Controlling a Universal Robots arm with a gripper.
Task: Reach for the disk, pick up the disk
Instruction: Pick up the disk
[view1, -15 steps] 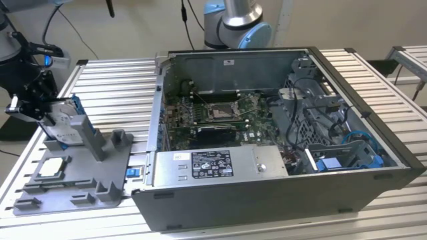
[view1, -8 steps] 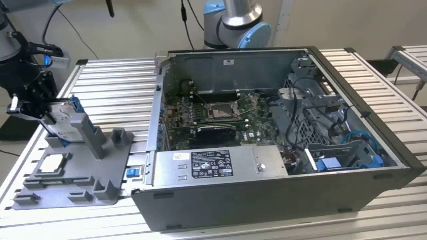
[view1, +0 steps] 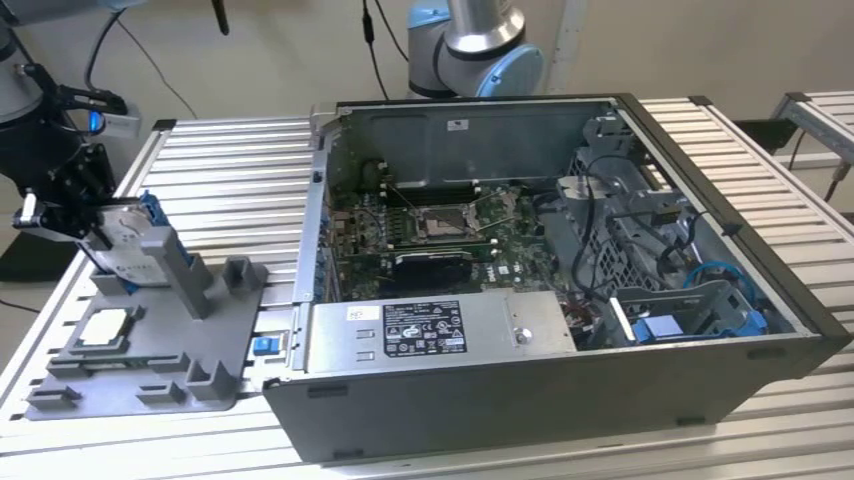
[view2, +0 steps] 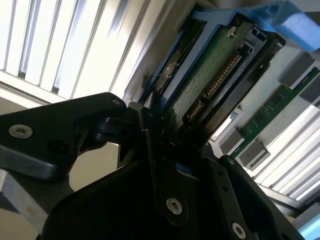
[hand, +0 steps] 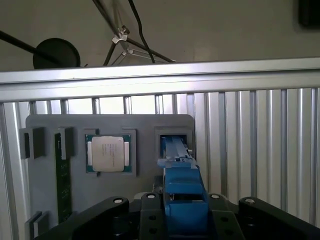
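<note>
The disk (view1: 128, 232) stands on edge in a slot of the grey fixture tray (view1: 220, 335). Its long axis rises toward the gripper (view1: 67, 215), which sits right at its upper end. In the second wrist view the blue-bracketed edge runs into the gripper's mouth. The gripper pinches it. The processor chip (hand: 107, 153) lies flat nearby.

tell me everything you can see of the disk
The disk is a flat silver metal drive edged by a bright blue plastic bracket. It stands on edge in a slot of the grey holder, at the exterior view's left. The second wrist view shows its green circuit board side with a row of connector contacts. The gripper is right at it, and has clamped on.
</note>
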